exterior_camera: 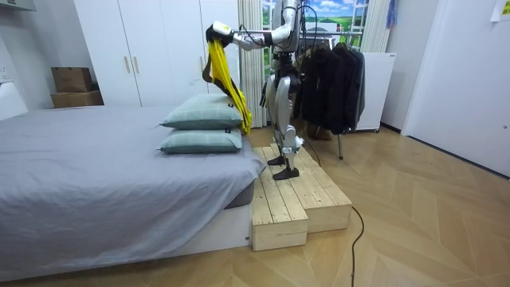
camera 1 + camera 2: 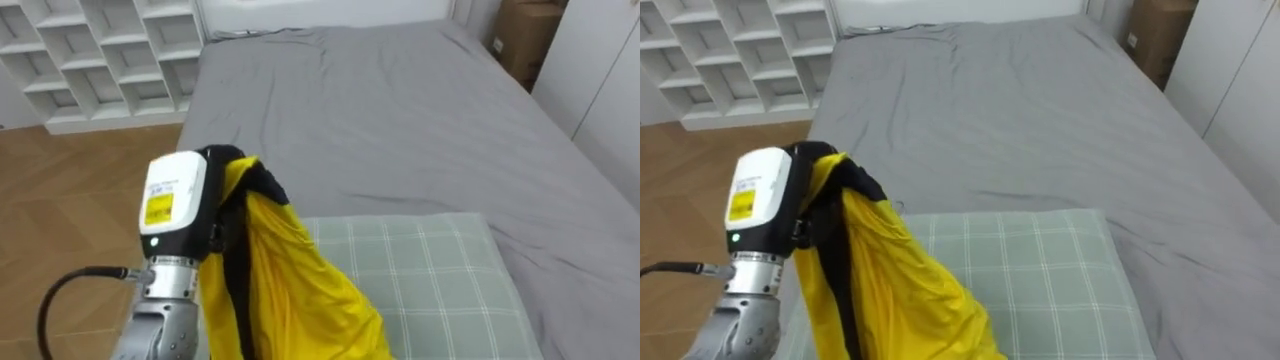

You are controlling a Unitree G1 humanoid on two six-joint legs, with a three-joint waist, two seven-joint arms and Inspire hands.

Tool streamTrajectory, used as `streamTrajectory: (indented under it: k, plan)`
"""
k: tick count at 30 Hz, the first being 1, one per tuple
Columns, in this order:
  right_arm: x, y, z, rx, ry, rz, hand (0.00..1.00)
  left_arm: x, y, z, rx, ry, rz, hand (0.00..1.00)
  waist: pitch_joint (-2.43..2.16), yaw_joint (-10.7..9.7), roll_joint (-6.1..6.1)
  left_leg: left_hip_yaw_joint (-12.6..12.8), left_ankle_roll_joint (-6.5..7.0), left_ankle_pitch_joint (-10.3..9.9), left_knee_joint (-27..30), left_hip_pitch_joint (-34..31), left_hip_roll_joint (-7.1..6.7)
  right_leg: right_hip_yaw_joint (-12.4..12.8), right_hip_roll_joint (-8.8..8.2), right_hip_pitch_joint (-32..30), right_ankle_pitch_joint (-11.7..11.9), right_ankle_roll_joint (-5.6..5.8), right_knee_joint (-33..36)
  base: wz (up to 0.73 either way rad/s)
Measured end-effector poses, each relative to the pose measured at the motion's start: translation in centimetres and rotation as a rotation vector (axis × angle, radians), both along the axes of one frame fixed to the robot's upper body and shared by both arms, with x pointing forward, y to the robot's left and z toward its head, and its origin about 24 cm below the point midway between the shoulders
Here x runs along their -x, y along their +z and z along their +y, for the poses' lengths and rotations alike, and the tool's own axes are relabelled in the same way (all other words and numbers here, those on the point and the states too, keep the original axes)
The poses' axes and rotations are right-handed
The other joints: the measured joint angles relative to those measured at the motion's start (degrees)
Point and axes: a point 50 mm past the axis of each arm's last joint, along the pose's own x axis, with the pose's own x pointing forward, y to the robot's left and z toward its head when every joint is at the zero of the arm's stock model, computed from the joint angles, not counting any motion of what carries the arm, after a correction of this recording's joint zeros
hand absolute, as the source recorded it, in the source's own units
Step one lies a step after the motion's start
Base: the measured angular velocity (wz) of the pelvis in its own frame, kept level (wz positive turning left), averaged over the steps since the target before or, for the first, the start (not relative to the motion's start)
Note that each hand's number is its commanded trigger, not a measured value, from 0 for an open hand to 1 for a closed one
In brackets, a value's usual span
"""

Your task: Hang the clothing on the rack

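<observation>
Near left, above the pillow (image 2: 440,270): left hand (image 2: 175,210), lifted high; its fingers are buried in cloth, shut on the garment.
Yellow garment (image 2: 290,270): draped over that hand, black trim uppermost, tail hanging by the pillow; held high, probably to keep it from dragging.
Stance: on a wooden platform (image 1: 295,199), between bed (image 2: 400,110) and clothes rack (image 1: 331,76).
Rack: behind the robot, hung with dark clothes; a turn looks needed.
</observation>
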Motion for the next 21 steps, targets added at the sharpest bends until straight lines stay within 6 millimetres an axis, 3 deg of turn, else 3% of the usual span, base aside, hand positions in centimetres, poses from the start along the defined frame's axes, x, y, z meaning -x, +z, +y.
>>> streamTrajectory:
  k: [6, 12, 21]
  plan:
    - [-0.3, 1.7, -3.7, 0.101, -0.040, -0.041, 0.00, 0.3, 1.9, 0.2, -0.173, -0.036, -0.103, 1.00, 0.04, 0.03, -0.07, 0.43, 0.00, 0.00, -0.41, 0.48, 0.07, 0.55, 0.07, -0.11, -0.09, 0.03, -0.03, -0.04]
    - [-3.7, 4.8, -7.3, 0.267, 0.063, -0.170, 0.00, 1.1, 4.1, -0.3, -0.294, -0.121, -0.245, 1.00, -0.01, -0.20, -0.77, 0.36, 0.00, 0.00, 0.26, 0.22, 0.07, 0.53, 0.04, 0.07, -0.11, 0.07, 0.11, 0.02]
    - [-9.5, 8.3, -6.6, 0.378, 0.265, -0.415, 0.00, 1.3, 4.4, -0.5, -0.282, -0.148, -0.284, 1.00, -0.28, 1.27, -0.55, 0.65, 0.00, -0.01, 0.49, 0.40, 0.18, 0.70, 0.08, 0.10, -0.10, 0.06, 0.32, -0.02]
